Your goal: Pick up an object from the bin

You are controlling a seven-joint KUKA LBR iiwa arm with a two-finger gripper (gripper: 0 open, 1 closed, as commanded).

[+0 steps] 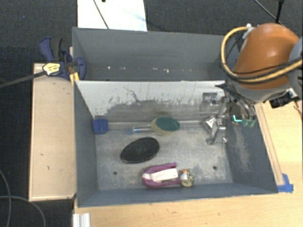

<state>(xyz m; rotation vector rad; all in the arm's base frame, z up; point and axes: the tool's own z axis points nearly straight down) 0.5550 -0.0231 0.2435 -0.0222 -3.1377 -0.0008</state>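
My gripper (215, 135) hangs over the right part of the bin floor, its metal fingers pointing down above bare grey metal, with nothing seen between them. To its left lies a brush with a clear handle, a blue end and a green-and-cream head (163, 125), along the back of the floor. In front of that rests a black oval pad (139, 150). Near the front wall lies a purple and white object with a small gold end (163, 176).
The bin's sloped right wall stands close beside the gripper. The arm with its orange cover and yellow cable reaches in over the right rim. Bare floor stretches between the gripper and the three things to its left.
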